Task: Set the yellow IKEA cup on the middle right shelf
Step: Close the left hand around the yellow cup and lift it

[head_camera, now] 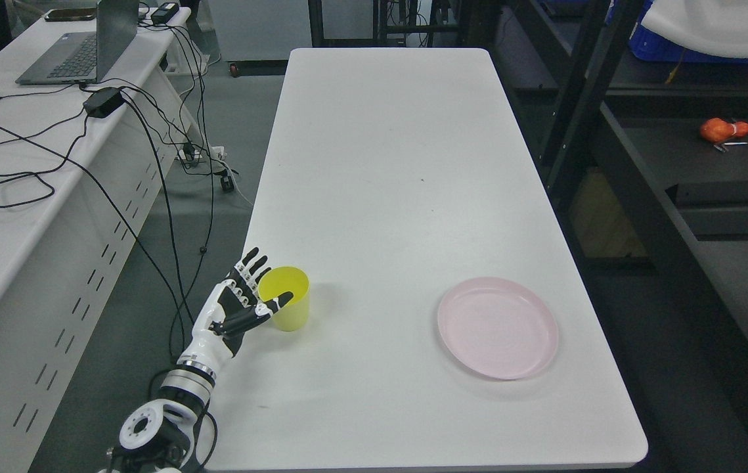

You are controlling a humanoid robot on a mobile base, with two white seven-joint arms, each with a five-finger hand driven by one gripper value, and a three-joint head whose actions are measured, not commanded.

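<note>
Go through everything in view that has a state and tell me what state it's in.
yellow cup: upright, empty, on the table near its left edge
left hand: open, fingers spread beside the cup
pink plate: flat on the table, empty
laptop: lid open, on the side desk

A long white table [400, 164] carries a yellow cup [288, 302] near its left edge and a pink plate [498, 327] toward the right.

Even overhead light, white table [413, 164] bright (mild glare), soft short shadows; right shelving [676, 164] dim.
</note>
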